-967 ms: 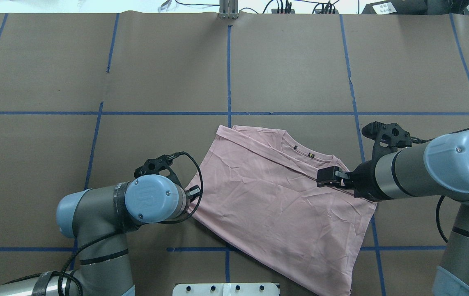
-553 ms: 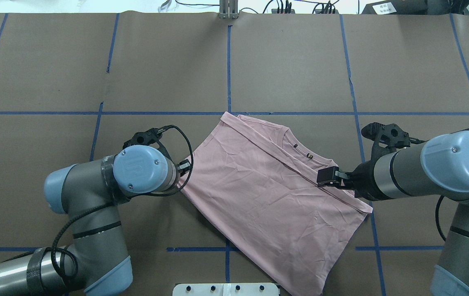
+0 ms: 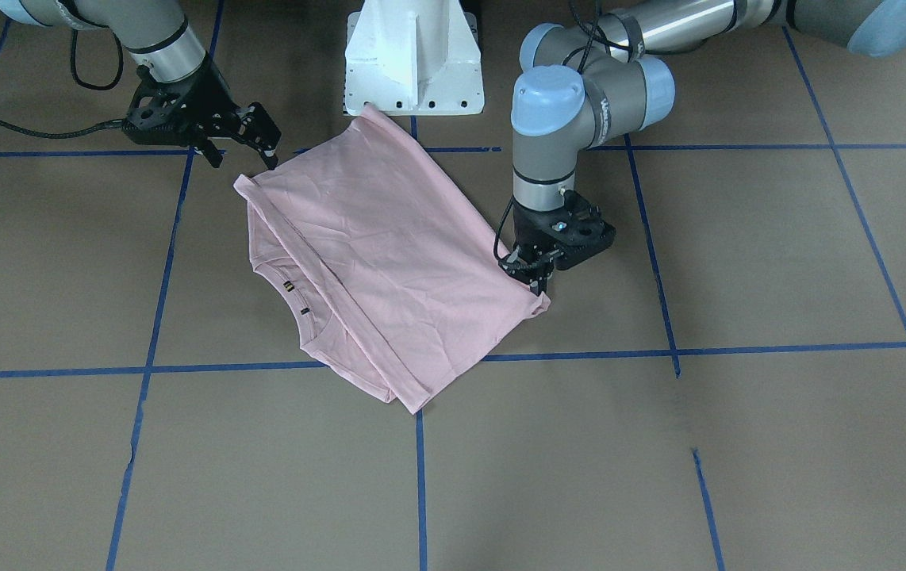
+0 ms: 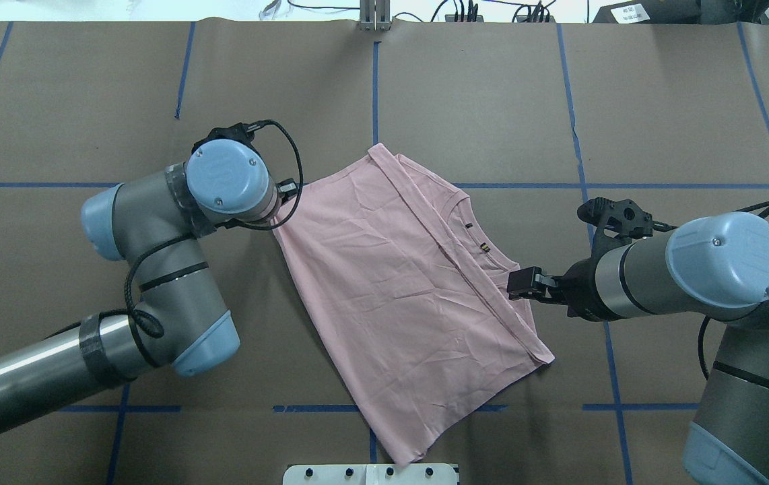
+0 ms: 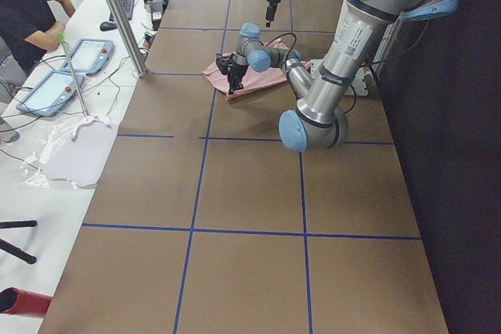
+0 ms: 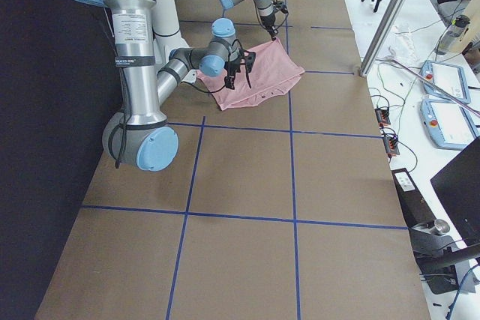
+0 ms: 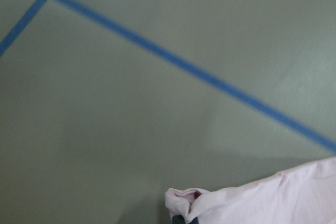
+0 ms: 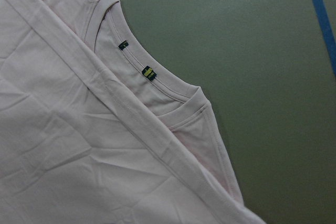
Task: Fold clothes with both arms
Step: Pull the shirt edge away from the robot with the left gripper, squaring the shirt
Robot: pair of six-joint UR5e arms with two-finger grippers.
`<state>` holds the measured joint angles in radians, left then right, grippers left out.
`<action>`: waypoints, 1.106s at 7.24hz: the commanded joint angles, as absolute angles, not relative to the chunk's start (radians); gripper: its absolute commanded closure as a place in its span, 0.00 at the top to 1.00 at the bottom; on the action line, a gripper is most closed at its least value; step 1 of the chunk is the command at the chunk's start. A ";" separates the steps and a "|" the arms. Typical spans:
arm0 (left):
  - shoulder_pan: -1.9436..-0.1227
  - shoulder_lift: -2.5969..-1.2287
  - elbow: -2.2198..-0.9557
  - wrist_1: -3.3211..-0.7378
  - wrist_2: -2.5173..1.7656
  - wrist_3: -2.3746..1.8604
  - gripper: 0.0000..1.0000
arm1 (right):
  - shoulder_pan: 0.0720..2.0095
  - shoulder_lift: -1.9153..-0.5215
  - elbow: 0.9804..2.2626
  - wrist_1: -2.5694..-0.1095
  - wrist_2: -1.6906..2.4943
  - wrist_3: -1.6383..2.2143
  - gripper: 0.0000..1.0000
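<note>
you'll see the left arm [image 4: 155,229] and right arm [image 4: 647,283] are silver-grey tubes, closed off by rounded light blue joint caps [image 4: 228,177] dotted with small screws. thin black bands ring the joints, and dark tape wraps the left arm's polished forearm. black cables [image 4: 290,168] loop out to each wrist. the fingers [image 4: 521,283] and their wrist mounts are black. between the arms, the pedestal [image 3: 413,55] is white with dark screw holes.

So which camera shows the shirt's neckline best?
The right wrist-mounted view: the T-shirt's neckline is close up, its band and two small tags clear. Overhead and front-facing views show it small; the side views barely; the left wrist view not at all.
</note>
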<state>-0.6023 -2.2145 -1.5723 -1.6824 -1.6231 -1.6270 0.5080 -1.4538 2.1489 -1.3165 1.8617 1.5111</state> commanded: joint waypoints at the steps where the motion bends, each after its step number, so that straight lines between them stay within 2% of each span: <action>1: -0.695 -2.308 -1.415 -1.781 -1.617 -1.516 0.00 | 0.509 -1.448 2.141 -1.305 1.861 1.513 1.00; 3: -0.722 -2.416 -1.208 -1.976 -1.583 -1.455 0.00 | 0.511 -1.448 2.143 -1.304 1.861 1.513 1.00; 5: -0.726 -2.459 -1.023 -2.246 -1.531 -1.372 0.00 | 0.511 -1.447 2.152 -1.304 1.861 1.520 1.00; 6: -0.726 -2.471 -0.976 -2.256 -1.505 -1.338 0.00 | 0.509 -1.445 2.152 -1.304 1.861 1.522 1.00; 7: -0.727 -2.471 -0.973 -2.260 -1.503 -1.333 0.14 | 0.509 -1.445 2.149 -1.304 1.861 1.520 1.00; 8: -0.729 -2.471 -0.974 -2.257 -1.505 -1.292 0.99 | 0.512 -1.445 2.148 -1.304 1.861 1.511 1.00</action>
